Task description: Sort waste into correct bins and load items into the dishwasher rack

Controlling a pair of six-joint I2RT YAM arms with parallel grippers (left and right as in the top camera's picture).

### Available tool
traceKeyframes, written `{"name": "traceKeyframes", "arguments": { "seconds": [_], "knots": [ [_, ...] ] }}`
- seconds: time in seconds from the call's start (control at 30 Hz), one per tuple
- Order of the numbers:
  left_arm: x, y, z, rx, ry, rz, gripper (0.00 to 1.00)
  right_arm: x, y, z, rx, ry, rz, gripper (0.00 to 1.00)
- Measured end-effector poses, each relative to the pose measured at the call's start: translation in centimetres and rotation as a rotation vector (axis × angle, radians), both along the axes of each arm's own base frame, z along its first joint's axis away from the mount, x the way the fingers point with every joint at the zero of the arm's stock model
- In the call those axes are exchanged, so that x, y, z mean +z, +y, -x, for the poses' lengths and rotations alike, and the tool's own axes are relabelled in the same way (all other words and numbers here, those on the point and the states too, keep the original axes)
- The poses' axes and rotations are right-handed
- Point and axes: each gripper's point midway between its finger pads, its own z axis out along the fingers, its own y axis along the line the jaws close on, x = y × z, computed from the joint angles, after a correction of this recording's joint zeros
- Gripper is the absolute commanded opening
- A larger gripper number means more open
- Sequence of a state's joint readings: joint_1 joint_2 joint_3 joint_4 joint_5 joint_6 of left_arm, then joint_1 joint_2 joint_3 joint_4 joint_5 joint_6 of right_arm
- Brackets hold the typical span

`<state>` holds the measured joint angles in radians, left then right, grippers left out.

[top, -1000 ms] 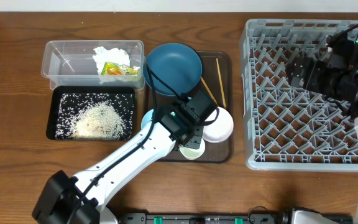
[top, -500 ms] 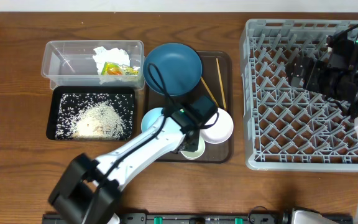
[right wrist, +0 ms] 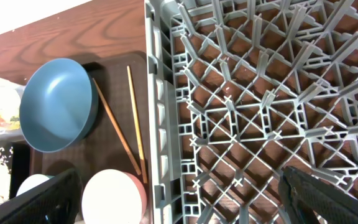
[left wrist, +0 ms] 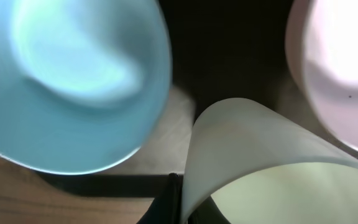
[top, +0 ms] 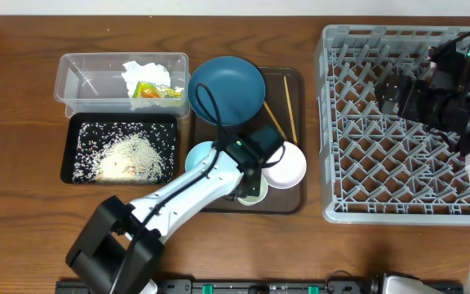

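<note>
My left gripper (top: 252, 176) is low over the brown serving tray, shut on the rim of the small pale cup (top: 256, 193); the left wrist view shows the cup wall (left wrist: 260, 162) pinched at the gripper (left wrist: 180, 200). The light blue bowl (left wrist: 73, 81) lies to its left and the cream bowl (left wrist: 344, 68) to its right. The dark blue plate (top: 227, 90) and the two chopsticks (top: 289, 106) lie at the far end of the tray. My right gripper (right wrist: 179, 205) hangs open and empty over the dishwasher rack (top: 406, 188).
The brown serving tray (top: 294, 202) holds the dishes. A clear tub (top: 84, 82) at the back left holds crumpled tissue (top: 145, 73) and a snack wrapper (top: 155, 92). In front of it, a black tray (top: 70, 139) holds loose rice (top: 125, 157).
My left gripper has dropped slightly toward the cup and closed on its rim. The right arm has not moved.
</note>
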<state>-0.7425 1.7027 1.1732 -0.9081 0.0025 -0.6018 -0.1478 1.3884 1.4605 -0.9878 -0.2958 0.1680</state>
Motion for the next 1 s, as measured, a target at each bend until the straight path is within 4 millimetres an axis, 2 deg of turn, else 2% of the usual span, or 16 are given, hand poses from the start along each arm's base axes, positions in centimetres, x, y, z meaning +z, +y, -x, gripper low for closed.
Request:
{"name": "traceKeyframes", "arguments": {
  "seconds": [0.1, 0.17, 0.3, 0.47, 0.63, 0.73, 0.87, 1.0],
  "knots": [
    [1.0, 0.4, -1.0, 0.042, 0.010, 0.087, 0.06, 0.0, 0.1, 0.0, 0.005, -0.001, -0.006, 0.99],
    [2.5, 0.0, -2.3, 0.058, -0.011, 0.200, 0.06, 0.3, 0.6, -0.1, 0.027, -0.012, -0.026, 0.99],
    [7.5, -1.3, -5.4, 0.049, -0.105, 0.504, 0.06, 1.5, 2.7, -0.5, 0.147, -0.079, -0.093, 0.99],
    [14.0, -3.1, -8.0, -0.056, -0.205, 0.876, 0.06, 4.4, 7.0, -0.3, 0.410, -0.222, -0.210, 0.99],
    [18.6, -4.2, -8.3, -0.201, -0.242, 1.131, 0.06, 7.4, 11.7, 1.4, 0.687, -0.364, -0.319, 0.99],
    [20.2, -4.5, -7.9, -0.262, -0.243, 1.217, 0.06, 8.7, 13.7, 2.8, 0.821, -0.429, -0.369, 0.99],
    [22.1, -4.3, -7.6, -0.332, -0.259, 1.304, 0.06, 9.8, 15.5, 4.4, 0.957, -0.498, -0.412, 0.99],
    [23.5, -3.3, -8.1, -0.358, -0.291, 1.357, 0.06, 10.8, 16.9, 5.9, 1.071, -0.566, -0.443, 0.99]
  ]
}}
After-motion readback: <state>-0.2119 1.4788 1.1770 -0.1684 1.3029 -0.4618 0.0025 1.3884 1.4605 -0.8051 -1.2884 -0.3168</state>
